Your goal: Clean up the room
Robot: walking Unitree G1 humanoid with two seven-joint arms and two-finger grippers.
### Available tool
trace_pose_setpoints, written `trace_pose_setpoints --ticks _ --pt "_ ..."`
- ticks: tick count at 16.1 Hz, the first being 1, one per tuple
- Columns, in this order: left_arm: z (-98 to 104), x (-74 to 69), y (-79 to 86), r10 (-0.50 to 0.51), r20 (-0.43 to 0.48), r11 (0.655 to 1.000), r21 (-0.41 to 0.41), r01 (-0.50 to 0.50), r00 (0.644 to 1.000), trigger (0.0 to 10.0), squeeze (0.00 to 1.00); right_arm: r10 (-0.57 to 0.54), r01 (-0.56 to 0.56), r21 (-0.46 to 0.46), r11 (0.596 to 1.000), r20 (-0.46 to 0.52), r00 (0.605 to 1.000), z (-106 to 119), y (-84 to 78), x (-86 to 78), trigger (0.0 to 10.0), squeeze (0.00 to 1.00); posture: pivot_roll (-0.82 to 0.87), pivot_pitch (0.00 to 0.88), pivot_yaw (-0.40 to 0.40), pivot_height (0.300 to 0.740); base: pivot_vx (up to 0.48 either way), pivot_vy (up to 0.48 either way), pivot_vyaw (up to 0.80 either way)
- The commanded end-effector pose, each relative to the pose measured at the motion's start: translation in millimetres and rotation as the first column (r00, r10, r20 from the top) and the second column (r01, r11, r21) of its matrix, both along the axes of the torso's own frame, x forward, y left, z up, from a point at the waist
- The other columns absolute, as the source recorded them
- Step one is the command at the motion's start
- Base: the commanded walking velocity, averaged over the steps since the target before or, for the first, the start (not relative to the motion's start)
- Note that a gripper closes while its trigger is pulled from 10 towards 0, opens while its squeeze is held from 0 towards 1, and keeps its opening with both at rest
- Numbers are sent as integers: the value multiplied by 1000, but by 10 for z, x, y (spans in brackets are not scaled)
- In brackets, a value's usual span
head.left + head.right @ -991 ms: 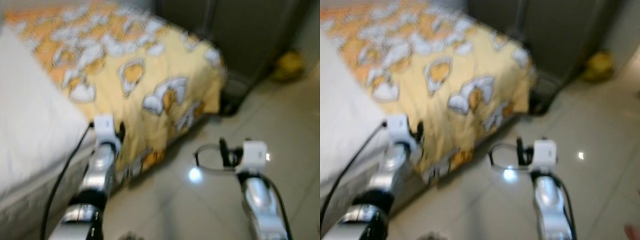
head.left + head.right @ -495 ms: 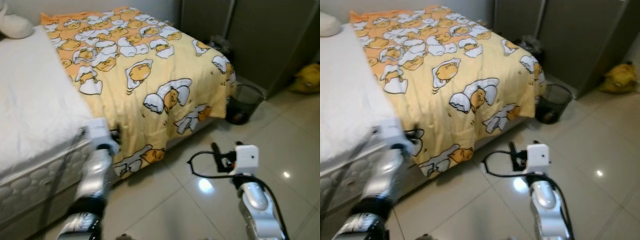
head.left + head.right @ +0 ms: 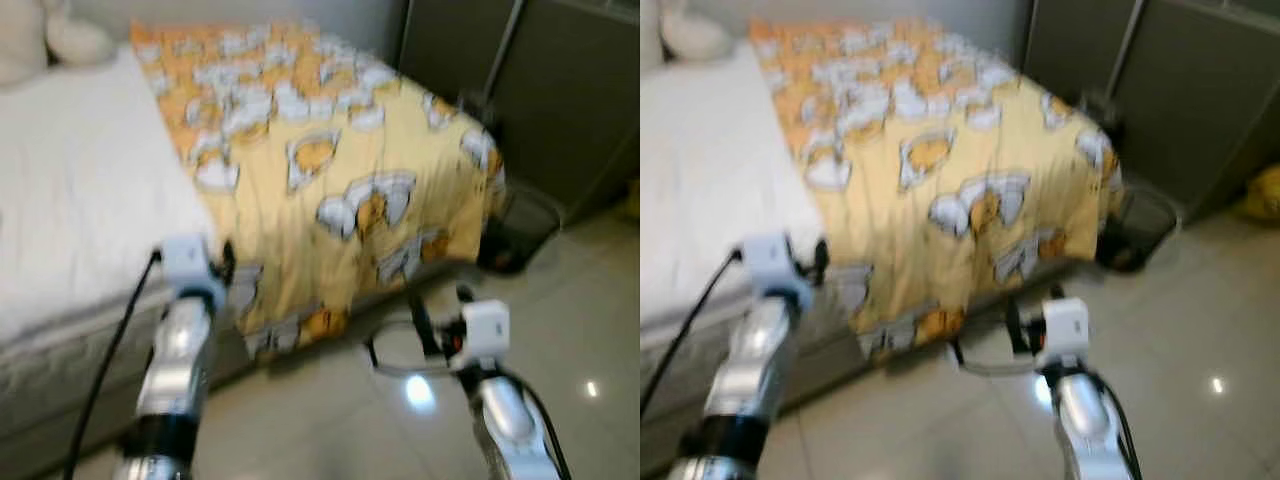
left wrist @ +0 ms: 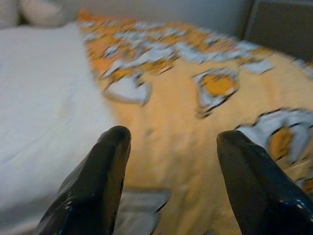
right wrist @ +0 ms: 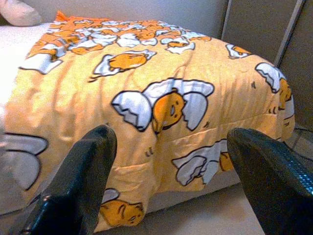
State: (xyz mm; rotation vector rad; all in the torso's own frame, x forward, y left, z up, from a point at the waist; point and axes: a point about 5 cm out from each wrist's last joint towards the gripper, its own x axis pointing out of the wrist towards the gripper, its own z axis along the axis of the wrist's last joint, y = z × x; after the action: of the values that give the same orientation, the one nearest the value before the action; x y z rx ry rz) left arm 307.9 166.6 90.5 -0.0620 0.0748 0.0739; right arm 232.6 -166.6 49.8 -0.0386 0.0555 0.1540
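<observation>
We are holding our left gripper (image 4: 168, 166) out in front of the near edge of the bed (image 3: 70, 210), its two black fingers (image 4: 98, 181) spread wide and gripping nothing. We are holding our right gripper (image 5: 173, 176) well above the tiled floor (image 3: 330, 420), its fingers (image 5: 78, 181) also spread wide and empty, pointing at the hanging side of the blanket (image 3: 330, 190).

The blanket is yellow with a pattern of white and orange cartoon eggs. It is covering the right part of the bed and draping over the bed's foot and near side, almost reaching the floor. To its left, the white sheet is lying bare, with a pale pillow (image 3: 75, 40) at the far left corner.

A dark wire wastebasket (image 3: 515, 230) is standing on the floor just beside the blanket's far right corner, in front of dark wardrobe doors (image 3: 560, 90). The head views are looking blurred, so we cannot make out finer details.
</observation>
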Motion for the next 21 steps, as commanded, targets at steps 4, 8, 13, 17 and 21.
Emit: trace_pose_setpoints --ticks 4,8,13,17,21 --pt "-116 3 -148 -41 -72 999 -10 40 997 10000 0 -52 52 -27 998 -10 999 14 -183 21 10000 0 -21 0 40 740 382 -286 413" --pt "-150 6 -169 -21 -109 999 -29 18 994 10000 0 -53 52 -38 998 -26 998 -7 -199 15 10000 0 -31 0 50 740 380 -288 305" --pt "-130 -24 -92 -68 -58 997 22 70 996 10000 0 -61 61 23 998 -6 998 48 -189 -18 10000 0 -32 0 45 740 381 -289 80" --pt "-153 -398 243 -138 -28 985 103 141 990 10000 0 -86 93 139 986 -54 995 20 -212 -190 10000 0 -19 0 35 740 449 0 0" --pt "-173 -191 -138 -203 -77 979 6 204 976 10000 0 -15 21 124 992 -55 998 33 -78 -109 10000 0 2 0 25 740 77 -63 0"
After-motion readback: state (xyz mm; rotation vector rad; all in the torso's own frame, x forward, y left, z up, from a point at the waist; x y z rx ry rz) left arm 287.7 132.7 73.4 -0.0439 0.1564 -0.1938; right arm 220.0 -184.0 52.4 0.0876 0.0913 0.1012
